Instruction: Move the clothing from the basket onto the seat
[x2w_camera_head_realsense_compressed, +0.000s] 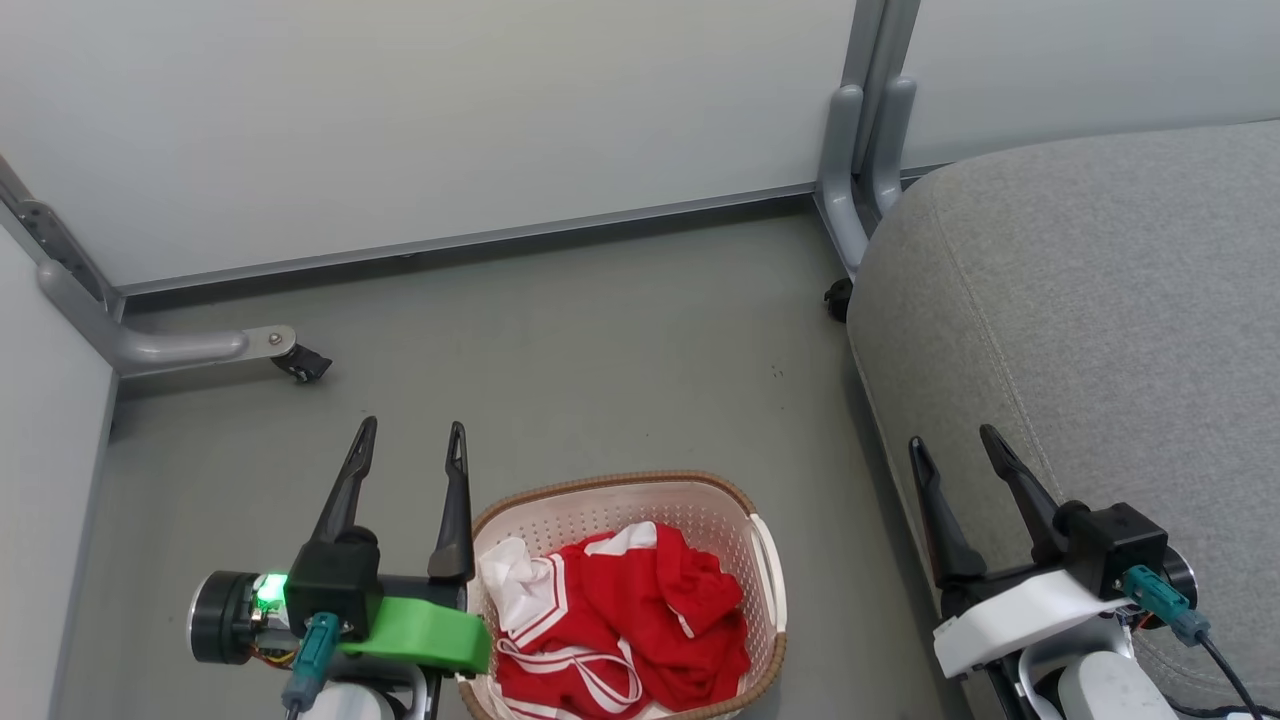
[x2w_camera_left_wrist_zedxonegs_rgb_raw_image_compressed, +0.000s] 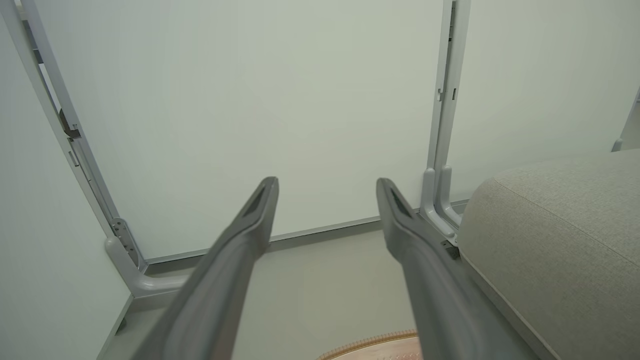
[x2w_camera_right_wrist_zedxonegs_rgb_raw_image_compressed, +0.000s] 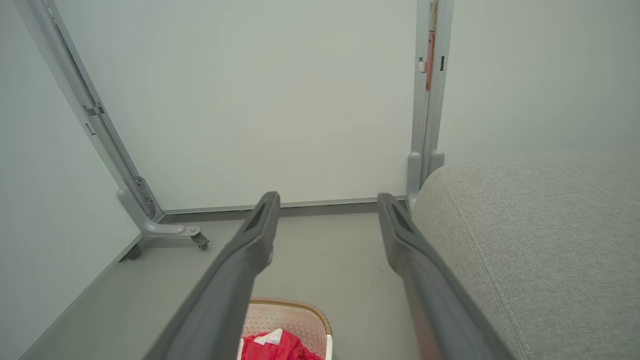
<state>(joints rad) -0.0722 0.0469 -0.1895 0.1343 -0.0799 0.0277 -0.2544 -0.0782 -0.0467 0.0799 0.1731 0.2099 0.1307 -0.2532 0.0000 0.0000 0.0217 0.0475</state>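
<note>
1. Here, the working surface is a plain grey floor (x2w_camera_head_realsense_compressed: 600, 330). It runs from the robot out to pale partition panels (x2w_camera_head_realsense_compressed: 400, 120) on grey metal frames, and a caster foot (x2w_camera_head_realsense_compressed: 290, 362) of one frame rests on it.
2. The basket (x2w_camera_head_realsense_compressed: 620, 490) stands on the floor at the near edge of the head view, between the two arms. The clothing (x2w_camera_head_realsense_compressed: 640, 610) lies crumpled inside it: red fabric with a white panel and white striped trim.
3. The left gripper (x2w_camera_head_realsense_compressed: 413, 428) hangs just beside the basket's left rim. Its fingers are spread apart, hold nothing, and point away over bare floor.
4. The right gripper (x2w_camera_head_realsense_compressed: 951, 438) is well apart from the basket, on its right. Its fingers are likewise parted and empty. In the head view it overlaps the left edge of the seat (x2w_camera_head_realsense_compressed: 1100, 300); whether they touch cannot be told.
5. The seat is light grey with a stitched seam. It stands right of the basket and reaches back toward the panels.
6. View differences:
   - The left wrist view shows a sliver of the basket's brown rim at its bottom edge.
   - The right wrist view adds the perforated inner wall and a fold of red-and-white cloth.
   - The head view shows the white side handle.
</note>
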